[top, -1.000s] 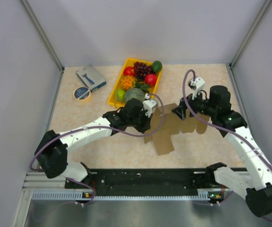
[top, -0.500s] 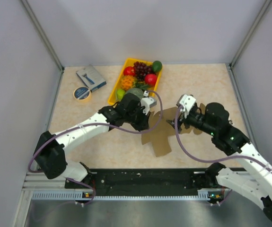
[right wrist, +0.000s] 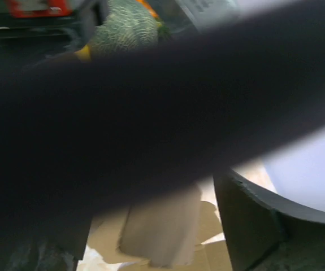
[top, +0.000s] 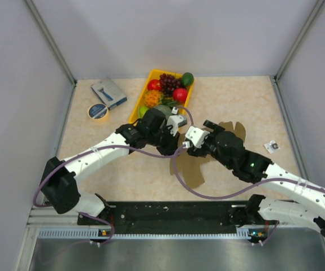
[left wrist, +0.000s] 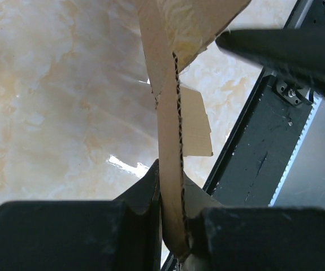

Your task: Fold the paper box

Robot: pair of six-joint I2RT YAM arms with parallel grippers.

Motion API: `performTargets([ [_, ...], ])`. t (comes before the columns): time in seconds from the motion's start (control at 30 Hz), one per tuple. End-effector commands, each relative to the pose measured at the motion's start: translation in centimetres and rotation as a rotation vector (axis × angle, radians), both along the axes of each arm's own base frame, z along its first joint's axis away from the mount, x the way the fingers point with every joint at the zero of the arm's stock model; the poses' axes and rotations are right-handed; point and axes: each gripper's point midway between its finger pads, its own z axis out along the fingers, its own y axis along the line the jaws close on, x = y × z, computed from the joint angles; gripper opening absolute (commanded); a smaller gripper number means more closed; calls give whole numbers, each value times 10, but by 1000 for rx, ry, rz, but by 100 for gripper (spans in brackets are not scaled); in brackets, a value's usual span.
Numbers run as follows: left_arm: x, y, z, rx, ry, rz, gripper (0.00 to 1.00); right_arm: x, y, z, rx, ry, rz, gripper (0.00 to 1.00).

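Observation:
The paper box (top: 194, 173) is a brown corrugated sheet with flaps, lying mid-table, and my two arms cover most of it. My left gripper (top: 172, 149) is shut on one edge. In the left wrist view the paper box (left wrist: 168, 135) runs edge-on up from the left gripper (left wrist: 172, 226). My right gripper (top: 183, 148) reaches in from the right, close beside the left one, and one of its dark fingers (left wrist: 286, 45) shows at top right. In the right wrist view a dark blurred shape fills most of the frame. Below it the right gripper (right wrist: 151, 243) stands open, with a flap of the paper box (right wrist: 162, 231) beyond.
A yellow tray (top: 134, 117) of toy fruit stands just behind the left gripper. A tape roll (top: 98, 112) and a blue-grey packet (top: 108, 93) lie at the back left. A small white item (top: 272, 146) lies at the right. The black rail (top: 173, 214) runs along the near edge.
My right arm has swung left and stretched across the cardboard until its gripper meets the left one, its jaws spreading a little. The left gripper has kept its hold and hardly moved.

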Motion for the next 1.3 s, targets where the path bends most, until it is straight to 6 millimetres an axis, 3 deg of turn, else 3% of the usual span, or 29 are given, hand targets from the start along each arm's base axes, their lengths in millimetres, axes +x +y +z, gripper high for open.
performTargets([
  [0.0,-4,-4,31,-65,-60,-58,12,26,-11,40,-23,-182,-134,73],
  [0.03,-5,-3,32,-64,-64,-60,12,28,-13,42,-43,-196,-138,68],
  [0.07,-4,-2,35,-67,-74,-64,13,29,-14,46,-47,-206,-143,55],
  [0.13,-1,0,38,-65,-80,-41,18,29,-13,50,-53,-218,-136,45],
  [0.27,5,7,62,-149,-98,22,36,30,-12,51,-66,-196,-141,0],
  [0.33,12,15,69,-191,-110,87,46,30,-14,48,-68,-170,-160,0],
  [0.4,15,29,89,-248,-162,147,72,31,-18,49,-61,-136,-193,0],
  [0.43,19,39,82,-240,-164,221,84,31,-19,50,-13,-97,-216,0],
  [0.47,19,49,100,-287,-229,262,98,33,-20,58,21,-70,-220,0],
  [0.5,21,59,88,-272,-239,316,99,31,-24,54,18,-26,-221,0],
  [0.53,28,69,90,-279,-273,387,99,29,-25,52,57,21,-237,0],
  [0.57,26,80,105,-325,-321,425,99,27,-25,58,83,43,-240,0],
  [0.6,25,86,98,-330,-319,448,99,26,-27,56,95,67,-249,0],
  [0.67,18,89,109,-400,-316,438,98,19,-32,49,145,157,-284,0],
  [0.9,19,85,96,-408,-255,410,98,-2,-34,31,313,382,-354,0],
  [1.0,28,84,94,-397,-269,411,88,-11,-32,21,367,450,-369,0],
  [1.07,35,83,92,-378,-269,407,72,-15,-33,16,402,480,-385,0],
  [1.23,44,82,92,-333,-300,389,45,-24,-31,6,467,550,-396,0],
  [1.27,45,81,90,-324,-300,382,35,-27,-30,3,475,565,-390,0],
])
